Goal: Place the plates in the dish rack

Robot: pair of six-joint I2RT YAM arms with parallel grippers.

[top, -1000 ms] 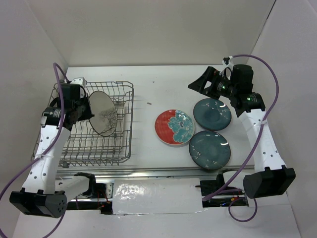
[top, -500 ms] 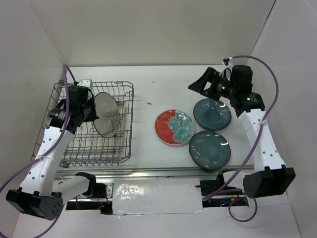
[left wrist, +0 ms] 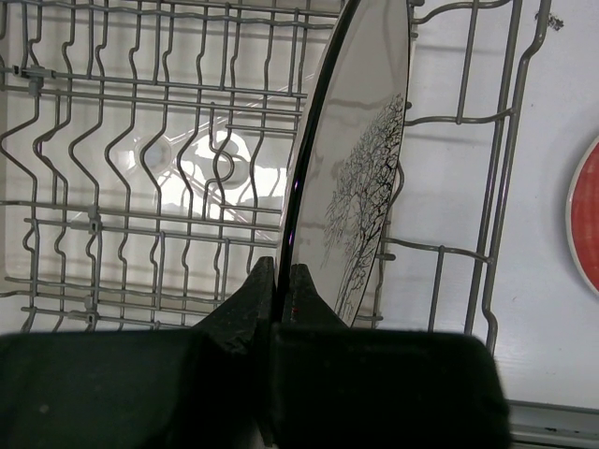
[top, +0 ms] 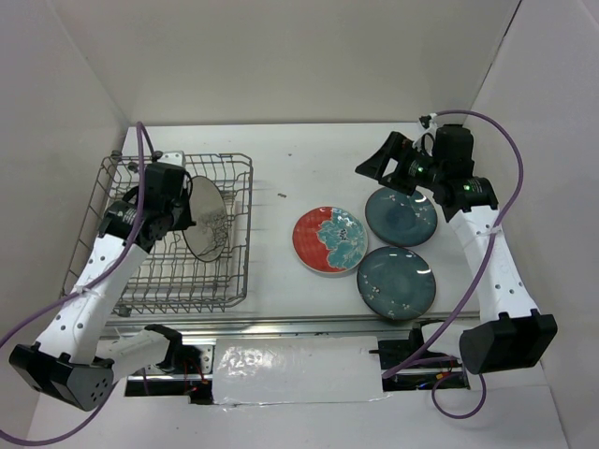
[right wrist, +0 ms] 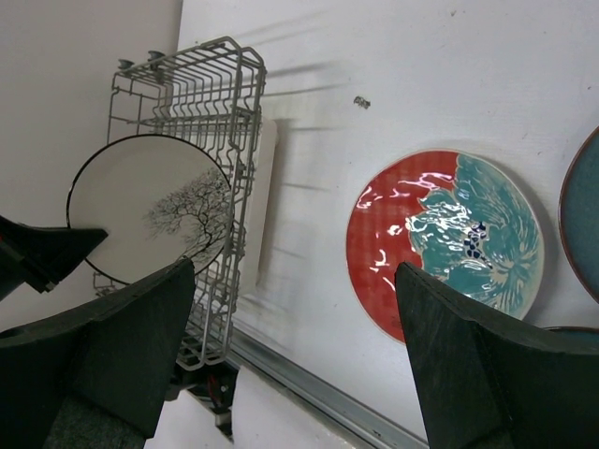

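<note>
Top external view: the white desk (top: 309,178) carries everything. On its left side sits the grey wire dish rack (top: 201,157), by far the largest thing on it.

Four plates follow. The cream plate (top: 208,223) with a grey tree drawing stands on edge inside the rack, near the rack's right wall and leaning a little, its drawn face turned toward the right. The left wrist view shows it almost edge-on above the tines. Whether its rim rests on the wires cannot be told, because the fingers hide the low part.

The other three plates lie flat on the desk, right of the rack. The red plate (top: 329,240) with teal flowers is nearest the rack but apart from it. The far teal plate (top: 401,215) and the near teal plate (top: 396,281) lie just beside it, and all three are close together.

The left fingers (left wrist: 248,304) are clamped on the near rim of the cream plate, one on each face. The right fingers (right wrist: 112,346) are spread wide apart and grip nothing; they hang in the air over the desk by the far teal plate's far-left edge.
</note>
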